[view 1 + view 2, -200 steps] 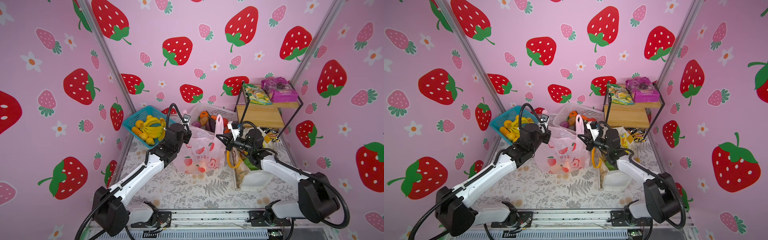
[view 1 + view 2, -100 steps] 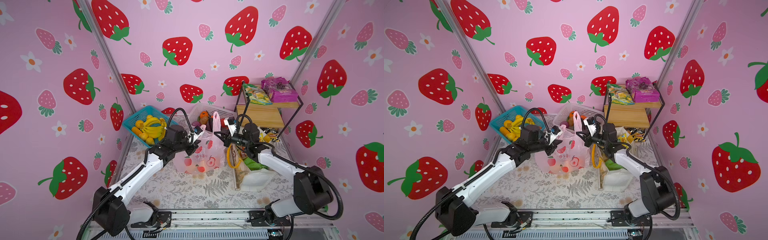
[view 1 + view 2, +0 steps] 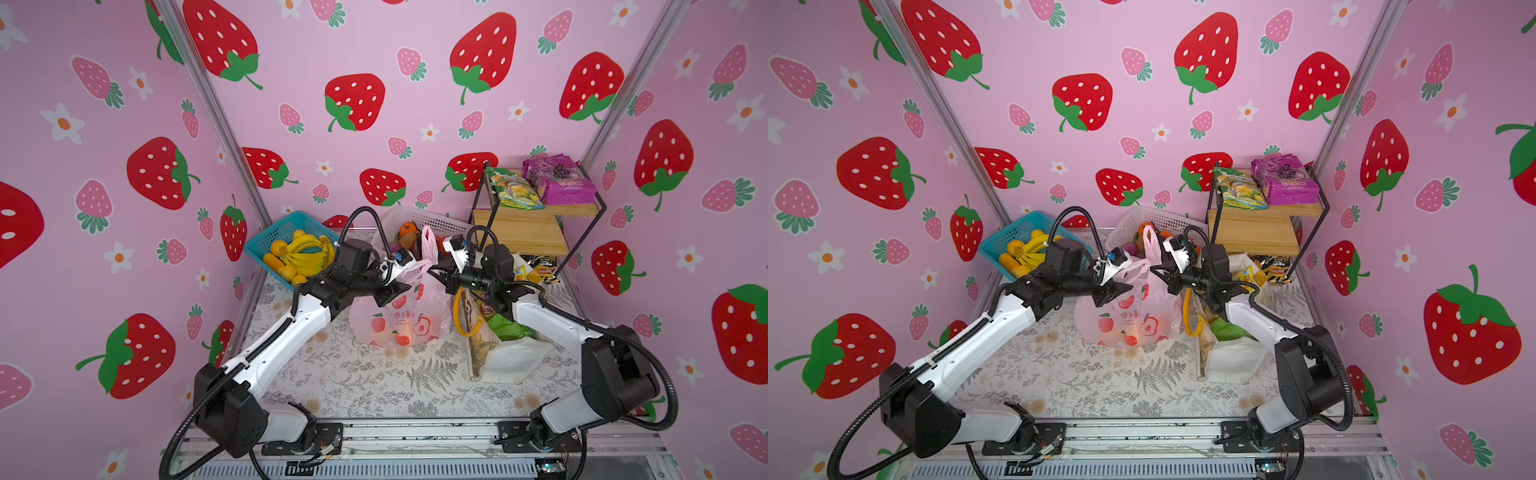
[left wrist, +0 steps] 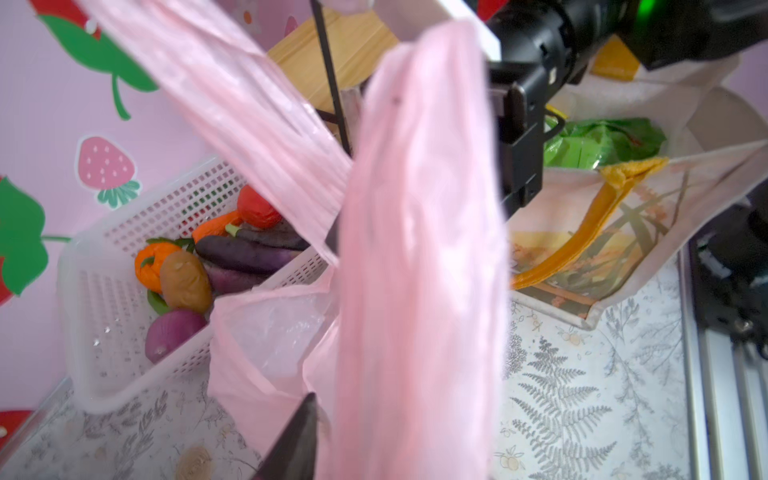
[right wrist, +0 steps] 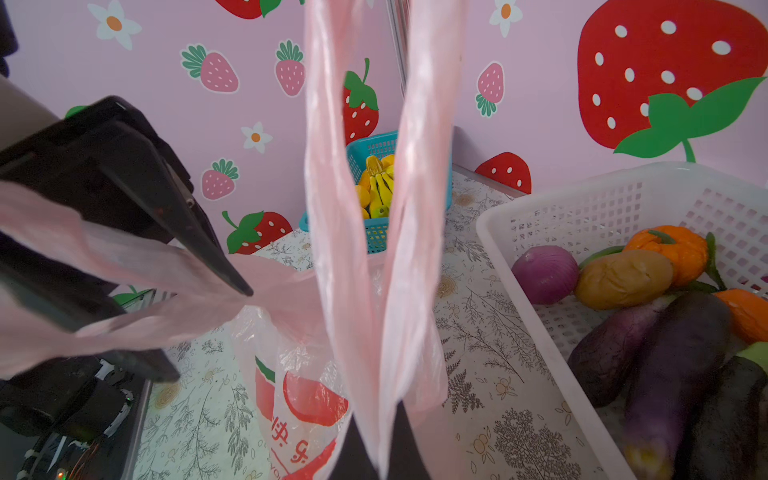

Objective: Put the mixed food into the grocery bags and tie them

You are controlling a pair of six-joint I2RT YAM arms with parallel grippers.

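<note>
On the surface (image 3: 415, 374) the white tote (image 3: 511, 361) lies at the right, green packet (image 3: 505, 328) inside; the pink bag (image 3: 399, 320) stands just left of it. The right gripper (image 3: 440, 275) has its jaws closed on one bag handle (image 5: 340, 208) — the left gripper (image 3: 392, 287) has its jaws apart, the other handle (image 5: 124, 266) lying between them.

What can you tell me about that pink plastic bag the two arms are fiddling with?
The pink bag is thin, translucent, crinkly plastic printed with red fruit and lettering. It sits slumped on the fern-print tablecloth, in front of the white basket and beside the white tote. Reddish contents show through near its bottom. Its loop handles are raised: the right gripper pinches one, and the other passes between the open jaws of the left gripper.
</note>
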